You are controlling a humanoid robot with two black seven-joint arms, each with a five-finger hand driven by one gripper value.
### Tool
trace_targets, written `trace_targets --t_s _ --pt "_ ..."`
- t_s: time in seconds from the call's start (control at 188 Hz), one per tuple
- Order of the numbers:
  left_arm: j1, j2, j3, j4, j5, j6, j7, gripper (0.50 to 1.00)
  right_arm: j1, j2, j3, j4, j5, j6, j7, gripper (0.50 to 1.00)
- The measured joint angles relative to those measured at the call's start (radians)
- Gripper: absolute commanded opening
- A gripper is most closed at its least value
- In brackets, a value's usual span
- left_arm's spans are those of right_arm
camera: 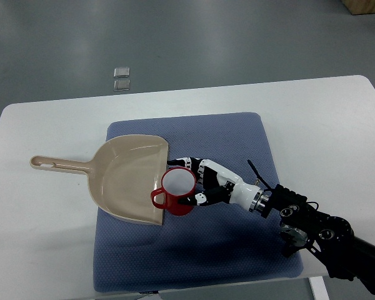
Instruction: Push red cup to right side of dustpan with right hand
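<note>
A red cup (177, 190) with a white inside stands upright on the blue mat, its handle overlapping the open front edge of the beige dustpan (126, 178). The dustpan lies flat with its long handle pointing left. My right hand (197, 181) reaches in from the lower right. Its fingers curve around the cup's right side, with one finger above the rim and one below, touching the cup wall. I cannot see them closing fully around it. The left arm does not show.
The blue mat (237, 250) covers the middle of the white table (37, 250). Two small clear squares (121, 78) lie on the floor beyond the table's far edge. My right forearm (319, 234) crosses the mat's lower right corner.
</note>
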Motion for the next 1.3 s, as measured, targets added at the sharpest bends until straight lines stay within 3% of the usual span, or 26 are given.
trace_targets --t_s 1.038,1.298 --pt "0.0 0.0 0.0 0.0 0.0 0.0 0.0 1.0 -0.012 -0.091 0.007 0.009 0.015 0.034 0.0 0.928" --pt "0.0 0.0 0.0 0.0 0.0 0.0 0.0 1.0 0.032 -0.15 0.008 0.006 0.125 0.036 0.0 0.928"
